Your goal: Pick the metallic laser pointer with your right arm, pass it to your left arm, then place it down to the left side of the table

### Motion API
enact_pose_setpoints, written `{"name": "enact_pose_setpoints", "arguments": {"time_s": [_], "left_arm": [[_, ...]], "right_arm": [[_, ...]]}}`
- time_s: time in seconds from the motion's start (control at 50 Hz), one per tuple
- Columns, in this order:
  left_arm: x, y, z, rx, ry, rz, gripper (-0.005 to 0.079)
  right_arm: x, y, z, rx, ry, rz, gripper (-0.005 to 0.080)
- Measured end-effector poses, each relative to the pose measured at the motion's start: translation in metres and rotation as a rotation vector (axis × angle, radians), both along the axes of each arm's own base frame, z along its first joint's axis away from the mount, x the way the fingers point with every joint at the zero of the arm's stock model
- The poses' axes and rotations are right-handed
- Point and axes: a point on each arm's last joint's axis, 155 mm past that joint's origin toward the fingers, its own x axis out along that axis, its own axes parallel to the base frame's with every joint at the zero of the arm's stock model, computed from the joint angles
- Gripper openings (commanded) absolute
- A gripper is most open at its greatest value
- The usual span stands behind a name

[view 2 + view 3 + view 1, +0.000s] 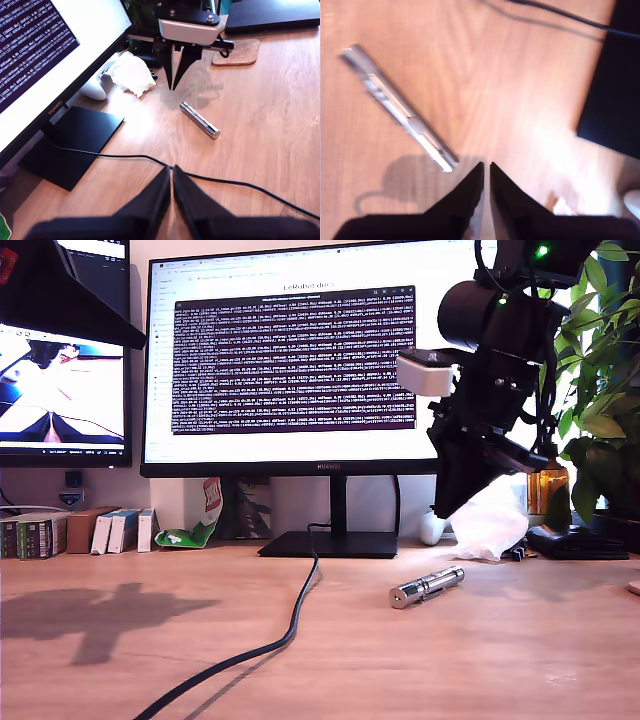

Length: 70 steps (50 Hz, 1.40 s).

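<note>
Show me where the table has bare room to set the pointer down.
On the table, the widest bare wood lies at the exterior view's left, between the black cable and the small boxes. A narrower strip sits between the cable and the laser pointer. Crowded: behind the pointer, around the white tissue and plant.

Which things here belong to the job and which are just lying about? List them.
Job: laser pointer, my second gripper, my first gripper, table.

Lying about: black cable, monitor, tissue, plant, cork coaster, small boxes.
</note>
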Motion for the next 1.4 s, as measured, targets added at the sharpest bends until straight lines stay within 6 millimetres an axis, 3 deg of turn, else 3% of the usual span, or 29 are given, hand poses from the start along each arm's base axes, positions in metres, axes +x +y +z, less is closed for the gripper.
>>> {"name": "enact_pose_setpoints", "arguments": {"time_s": [0.32, 0.48, 0.6, 0.8, 0.96, 1.04, 1.16, 1.4], "left_arm": [[0.0, 0.0, 0.0, 0.0, 0.0, 0.0, -0.0021], [0.0, 0.0, 0.0, 0.0, 0.0, 0.0, -0.0021], [0.0, 0.0, 0.0, 0.0, 0.0, 0.0, -0.0021], [0.0, 0.0, 0.0, 0.0, 0.0, 0.0, -0.0021], [0.0, 0.0, 0.0, 0.0, 0.0, 0.0, -0.0021], [0.0, 0.0, 0.0, 0.0, 0.0, 0.001, -0.0021], [0.0, 0.0, 0.0, 0.0, 0.0, 0.0, -0.0021], [0.0, 0.0, 0.0, 0.0, 0.0, 0.001, -0.0021]], "right_arm": [[-0.02, 0.032, -0.001, 0.002, 0.018, 0.085, -0.0012], [-0.029, 0.031, -0.005, -0.06, 0.027, 0.115, -0.0012], [-0.046, 0.026, -0.011, -0.139, 0.067, 0.179, -0.0012], [-0.065, 0.033, -0.014, -0.164, 0.108, 0.245, -0.0012], [-0.066, 0.035, -0.014, -0.156, 0.109, 0.247, -0.0011], [-0.066, 0.035, -0.014, -0.145, 0.113, 0.248, 0.0064], [-0.063, 0.038, -0.018, -0.138, 0.113, 0.25, 0.0265], [-0.066, 0.047, -0.047, -0.136, 0.17, 0.262, 0.027]]}}
